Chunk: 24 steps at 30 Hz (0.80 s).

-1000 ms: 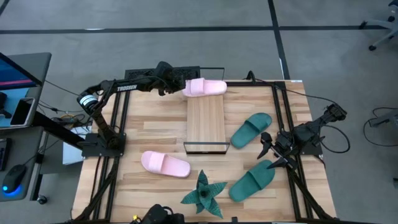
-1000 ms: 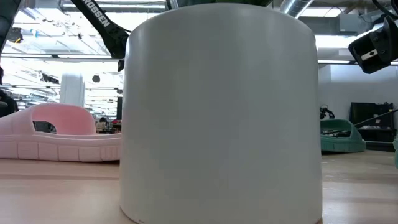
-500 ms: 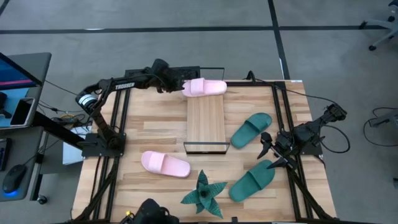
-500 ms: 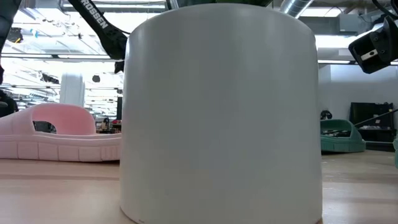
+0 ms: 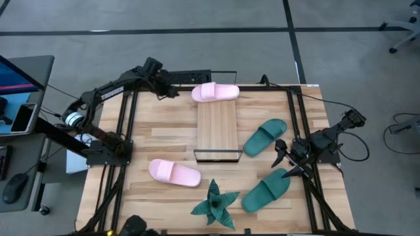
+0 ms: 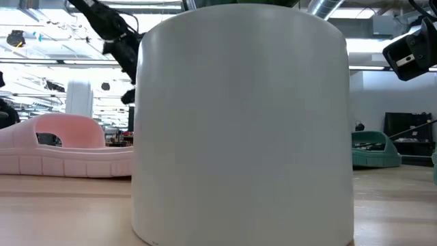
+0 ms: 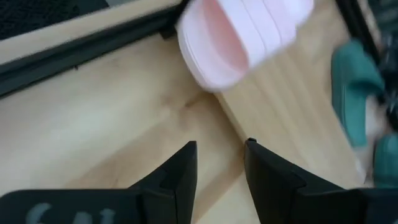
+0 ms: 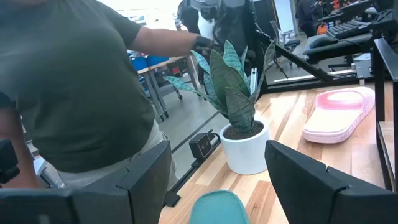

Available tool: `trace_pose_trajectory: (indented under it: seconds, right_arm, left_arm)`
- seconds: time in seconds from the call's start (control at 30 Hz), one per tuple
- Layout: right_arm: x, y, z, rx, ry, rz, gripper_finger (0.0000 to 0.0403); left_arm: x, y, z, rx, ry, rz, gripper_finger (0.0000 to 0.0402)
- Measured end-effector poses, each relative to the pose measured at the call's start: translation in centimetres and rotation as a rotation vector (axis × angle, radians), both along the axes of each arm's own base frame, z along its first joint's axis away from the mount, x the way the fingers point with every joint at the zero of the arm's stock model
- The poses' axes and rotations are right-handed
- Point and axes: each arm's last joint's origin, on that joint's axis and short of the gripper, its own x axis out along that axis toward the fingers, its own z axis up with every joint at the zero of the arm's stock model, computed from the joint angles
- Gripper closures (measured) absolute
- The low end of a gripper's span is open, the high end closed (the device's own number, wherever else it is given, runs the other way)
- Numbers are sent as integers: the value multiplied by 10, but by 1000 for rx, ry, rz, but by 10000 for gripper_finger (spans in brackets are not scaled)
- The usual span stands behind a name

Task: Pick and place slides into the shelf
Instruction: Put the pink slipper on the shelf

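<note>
Bench (image 5: 157,131) is a light-wood top inside a black frame. Shelf (image 5: 217,128), a slatted board with thin black frame, lies mid-bench, running from the far edge toward the centre. Left arm reaches along the far edge from the left side; left tool (image 5: 172,92) sits just off the shelf's far end, fingers (image 7: 180,171) parted with nothing between them, close to the pink slide but not touching it. Right arm is parked at the right edge, right tool (image 5: 281,159) wide open and empty, between the two teal slides. Potted plant (image 5: 215,204), spiky green leaves in a white pot (image 8: 244,153), stands at the near edge, centre; in the low view the pot (image 6: 242,123) blocks most of the frame. Slides: one pink slide (image 5: 215,92) lies crosswise on the shelf's far end, overhanging both sides; second pink slide (image 5: 174,173) lies on the bench left of the shelf's near end, toward the near-left corner. One teal slide (image 5: 265,136) lies just right of the shelf, angled; second teal slide (image 5: 266,190) lies near the near-right corner, beside the plant. A person (image 8: 74,99) stands past the near edge in the right wrist view.
</note>
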Motion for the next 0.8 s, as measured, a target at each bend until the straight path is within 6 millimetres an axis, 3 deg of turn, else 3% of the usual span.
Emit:
trace_pose_trajectory:
  seconds: [0.37, 0.8]
  right_arm:
    - [0, 0, 0, 0, 0, 0, 149]
    - [0, 0, 0, 0, 0, 0, 149]
  left_arm:
    - [-20, -45, 20, -3, 64, -283, 283]
    - [-27, -81, 21, -124, 184, -463, 283]
